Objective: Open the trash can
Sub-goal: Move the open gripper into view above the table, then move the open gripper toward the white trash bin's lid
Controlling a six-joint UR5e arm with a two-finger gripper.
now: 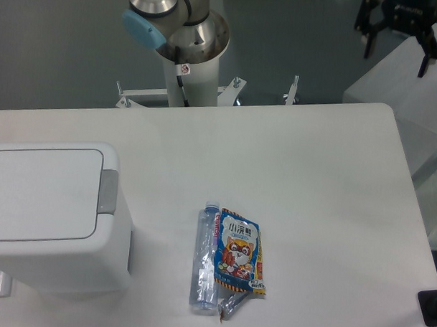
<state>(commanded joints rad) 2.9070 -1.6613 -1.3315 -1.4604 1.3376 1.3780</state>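
Note:
The trash can (53,262) is a large white boxy bin at the table's left edge. Its flat lid (41,193) lies shut, with the grey latch tab (108,191) on its right edge. My gripper (397,49) hangs at the top right corner of the view, beyond the table's far right edge and far from the bin. Its two black fingers (368,41) stand apart with nothing between them.
The arm's base column (190,51) stands behind the table's far edge. An empty clear plastic bottle (204,258), a blue snack packet (238,250) and a small wrapper (231,304) lie near the front middle. A black object (432,308) sits at the front right corner.

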